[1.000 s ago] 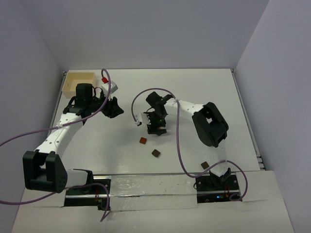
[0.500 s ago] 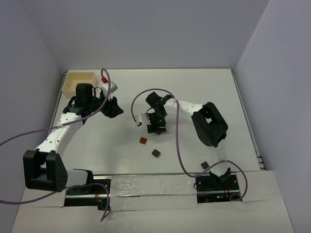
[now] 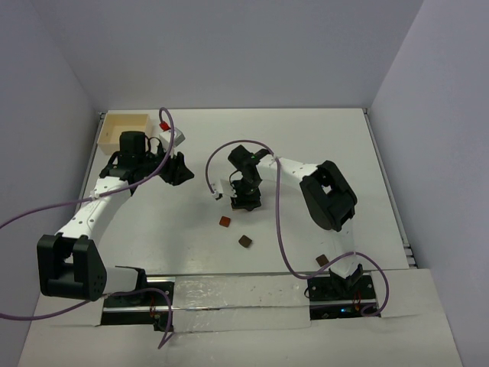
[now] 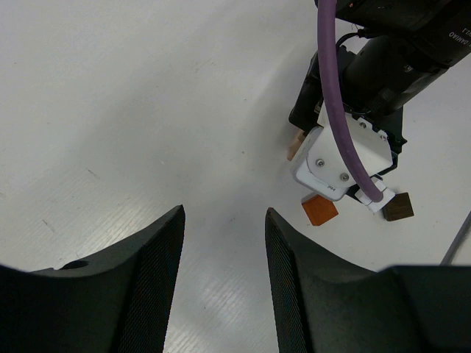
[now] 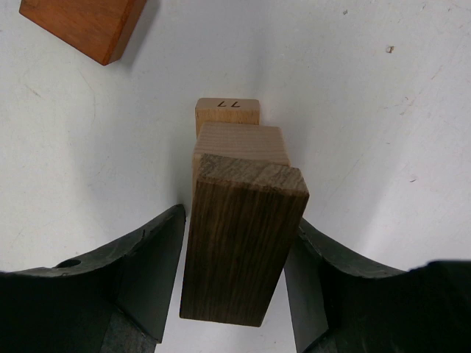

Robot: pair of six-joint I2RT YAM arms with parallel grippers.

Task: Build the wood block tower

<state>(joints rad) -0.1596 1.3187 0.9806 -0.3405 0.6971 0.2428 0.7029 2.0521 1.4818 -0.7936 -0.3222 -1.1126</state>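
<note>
Dark brown block [image 5: 243, 250] between right gripper's open jaws atop tan blocks [image 5: 237, 140]; those could be toppled if jaws are dragged sideways. Left gripper [image 4: 224, 215] held agape, empty.

**Robot test cell: a lab bench setup**

Bare white table [image 3: 321, 138] closed in by plain pale walls [image 3: 229, 53] on three sides. Two black-and-white arms bolted side by side at the near edge, left arm [image 3: 88, 218] and right arm [image 3: 328, 199], with purple cables [image 3: 280, 229] looping loose across the surface. Props are few: a pale wooden box [image 3: 114, 128] in the far-left corner and small wood blocks [image 3: 225, 222]. Among these, a dark block [image 5: 243, 246] stands on tan ones — the tan block [image 5: 227, 107] behind them stamped "77", like catalogued test pieces.
</note>
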